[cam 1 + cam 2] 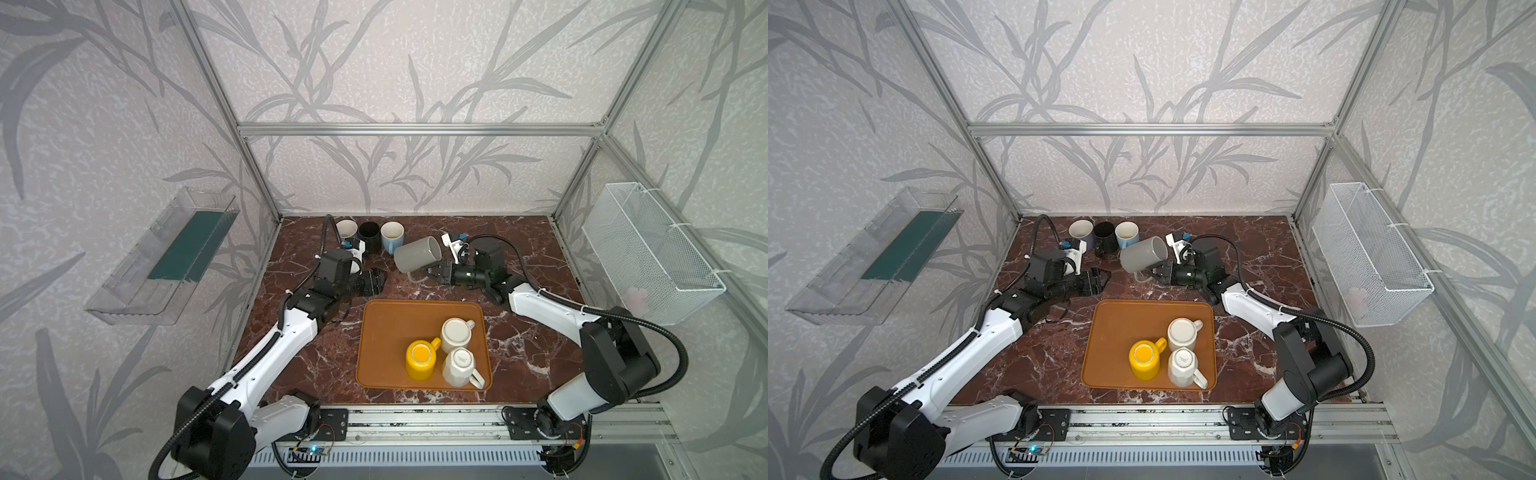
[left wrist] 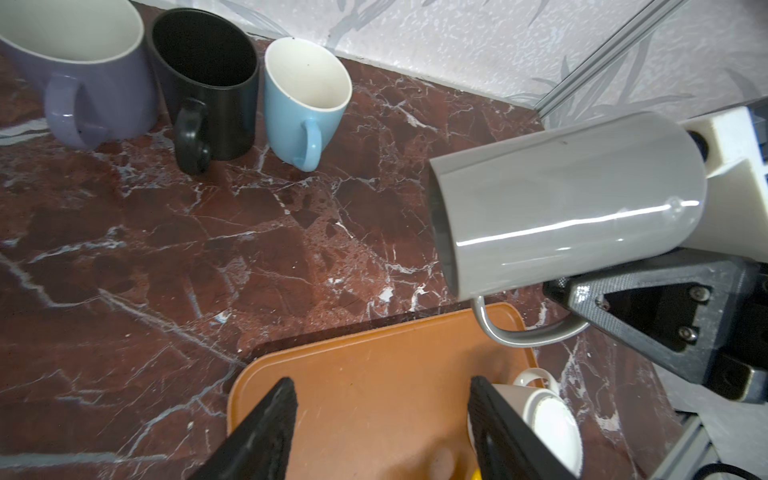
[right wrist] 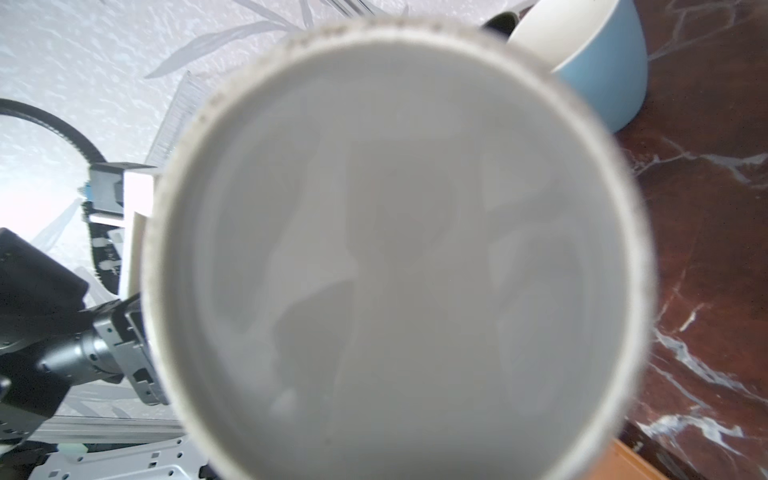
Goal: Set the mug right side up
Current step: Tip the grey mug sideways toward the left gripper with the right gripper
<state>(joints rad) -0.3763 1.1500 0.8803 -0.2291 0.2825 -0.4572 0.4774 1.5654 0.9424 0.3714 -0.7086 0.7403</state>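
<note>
looking down into a walled work cell with a dark red marble table (image 1: 291, 357). nearest the lower edge of the frame, an orange tray (image 1: 386, 332) lies just right of centre. three mugs stand upside down in its lower right part: a yellow mug (image 1: 420, 359), a white mug (image 1: 456, 334) above it and a second white mug (image 1: 459, 368) to its right. the tray's upper left part is bare, and open marble runs along its left and right edges.

just above the tray's upper edge, mid-frame, the two grippers face each other. the left gripper (image 1: 380, 279) has its jaws apart and holds nothing; in the left wrist view its fingers (image 2: 274, 415) frame a corner of the tray. the right gripper (image 1: 432, 272) is clamped on the handle of the grey mug (image 1: 415, 254). the mug is held on its side above the marble, with its mouth toward the left of the frame, its base toward the right and its handle toward the tray. a strip of bare marble separates the mug from the left gripper.

farther up, against the back wall, three mugs stand upright in a row: a purple mug (image 2: 83, 83), a black mug (image 2: 208, 83) and a blue mug (image 2: 303, 95). the blue mug is just beside the grey mug. the upper right of the table is open.
</note>
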